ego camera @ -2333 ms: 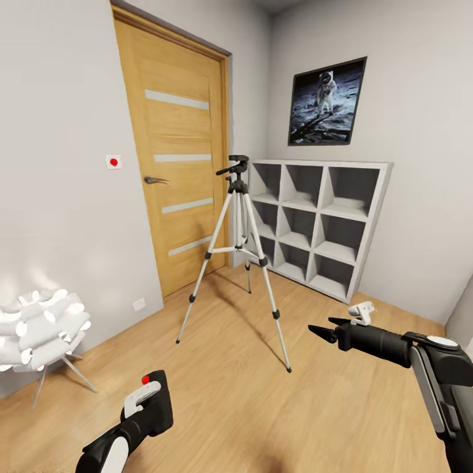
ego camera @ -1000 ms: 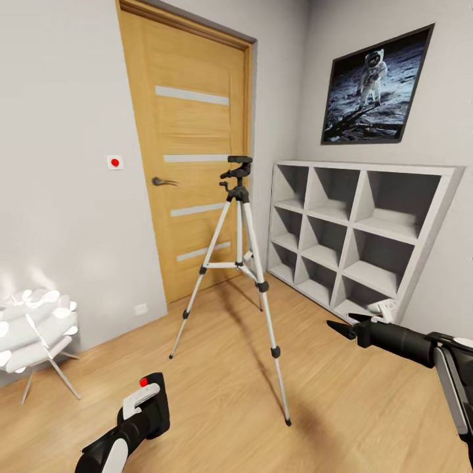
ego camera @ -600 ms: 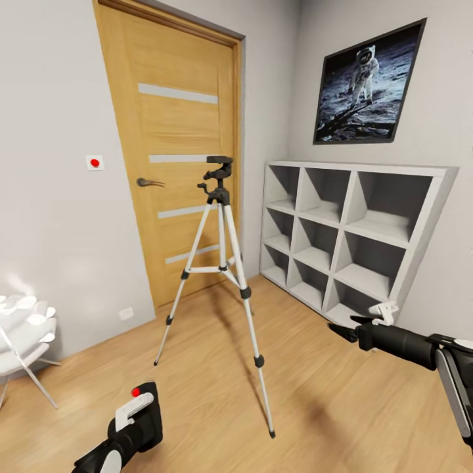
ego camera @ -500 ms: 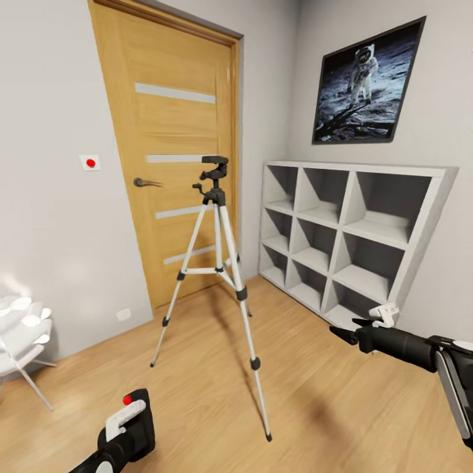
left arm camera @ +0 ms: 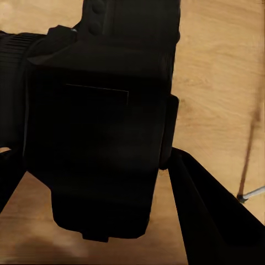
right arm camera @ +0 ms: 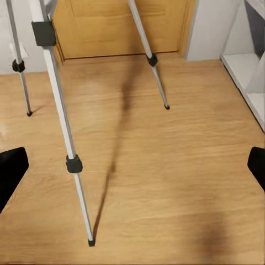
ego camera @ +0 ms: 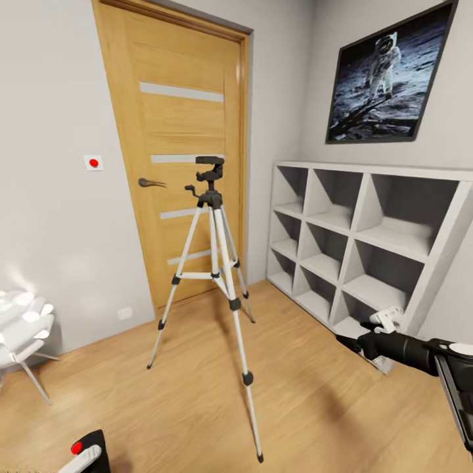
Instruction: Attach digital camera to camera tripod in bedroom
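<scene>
At the centre of the head view, before the oak door with frosted strips (ego camera: 177, 151), stands the tall silver-legged camera tripod (ego camera: 211, 276) with its black head bare. The small boxy matte-black digital camera (ego camera: 89, 450), red dot up, sits at the lower left edge, clamped between the fingers of the left claw (left arm camera: 94, 165). The right claw (ego camera: 347, 341), at the lower right, hangs spread wide with nothing in it. I'd worry the nearest leg gets kicked on approach, or the camera slips from that grip while being raised to the head.
</scene>
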{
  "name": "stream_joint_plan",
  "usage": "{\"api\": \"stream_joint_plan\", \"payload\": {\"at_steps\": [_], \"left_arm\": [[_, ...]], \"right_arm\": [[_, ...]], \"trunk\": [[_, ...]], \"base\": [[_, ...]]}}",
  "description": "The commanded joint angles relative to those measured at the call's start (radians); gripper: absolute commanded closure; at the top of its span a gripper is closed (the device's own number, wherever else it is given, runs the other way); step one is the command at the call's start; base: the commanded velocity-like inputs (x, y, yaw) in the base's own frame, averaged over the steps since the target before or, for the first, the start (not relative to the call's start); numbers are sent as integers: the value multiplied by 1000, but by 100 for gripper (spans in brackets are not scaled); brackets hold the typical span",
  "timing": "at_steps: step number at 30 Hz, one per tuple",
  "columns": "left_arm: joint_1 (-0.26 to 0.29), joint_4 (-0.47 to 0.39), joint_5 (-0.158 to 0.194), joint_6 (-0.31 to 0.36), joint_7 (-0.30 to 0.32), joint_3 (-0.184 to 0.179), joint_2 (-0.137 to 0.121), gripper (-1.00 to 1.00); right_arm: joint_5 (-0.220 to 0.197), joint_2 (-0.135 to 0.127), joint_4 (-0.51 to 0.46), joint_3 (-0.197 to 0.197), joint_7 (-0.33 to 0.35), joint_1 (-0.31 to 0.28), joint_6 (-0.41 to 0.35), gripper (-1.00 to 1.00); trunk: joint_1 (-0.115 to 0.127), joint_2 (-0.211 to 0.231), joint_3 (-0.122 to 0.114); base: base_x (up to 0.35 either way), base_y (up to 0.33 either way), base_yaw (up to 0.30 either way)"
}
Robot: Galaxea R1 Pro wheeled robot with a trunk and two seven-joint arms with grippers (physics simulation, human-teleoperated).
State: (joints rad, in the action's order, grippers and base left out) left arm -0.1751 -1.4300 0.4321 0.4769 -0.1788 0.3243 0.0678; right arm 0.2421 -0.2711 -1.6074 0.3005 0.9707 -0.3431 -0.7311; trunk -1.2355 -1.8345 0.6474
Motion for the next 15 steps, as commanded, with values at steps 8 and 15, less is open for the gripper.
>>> {"api": "stream_joint_plan", "payload": {"at_steps": [8, 15], "left_arm": [[-27, -4, 34, 3, 0, 40, 1, 100], [-40, -5, 40, 2, 1, 48, 1, 100]], "right_arm": [[18, 2, -1, -1, 48, -1, 1, -100], [24, 3, 0, -1, 55, -1, 4, -100]], "trunk": [[0, 0, 1], [0, 0, 1]], "base": [[169, -302, 245], [169, -302, 248]]}}
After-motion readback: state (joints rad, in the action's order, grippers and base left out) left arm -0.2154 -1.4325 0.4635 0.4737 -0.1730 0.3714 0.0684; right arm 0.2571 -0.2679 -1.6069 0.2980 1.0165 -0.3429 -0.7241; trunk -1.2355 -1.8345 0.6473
